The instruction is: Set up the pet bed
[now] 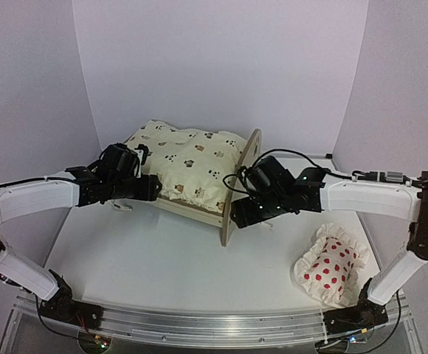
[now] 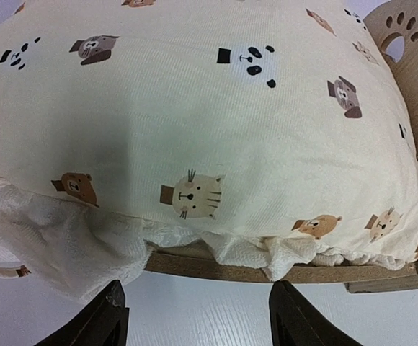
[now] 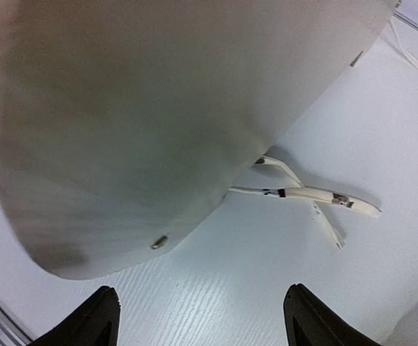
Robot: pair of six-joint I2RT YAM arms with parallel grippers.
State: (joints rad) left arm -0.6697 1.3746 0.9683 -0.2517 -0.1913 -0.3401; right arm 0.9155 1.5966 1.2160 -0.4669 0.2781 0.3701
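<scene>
The pet bed (image 1: 245, 164) stands at the back middle of the table, its rounded plywood end board on the right. A cream animal-print cushion (image 1: 188, 161) lies on it. My left gripper (image 1: 153, 189) is at the bed's left near side. In the left wrist view it (image 2: 203, 326) is open, with the wooden side rail (image 2: 281, 272) and cushion (image 2: 194, 108) just ahead. My right gripper (image 1: 237, 212) is beside the end board's outer face. In the right wrist view it (image 3: 205, 328) is open, and that board (image 3: 151, 122) fills the upper left of the frame.
A red-dotted white pillow (image 1: 330, 265) lies at the front right of the table. The cushion's white frill (image 2: 58, 238) hangs over the rail at the left. Thin cream ties (image 3: 306, 194) lie on the table past the end board. White walls close in behind and at both sides.
</scene>
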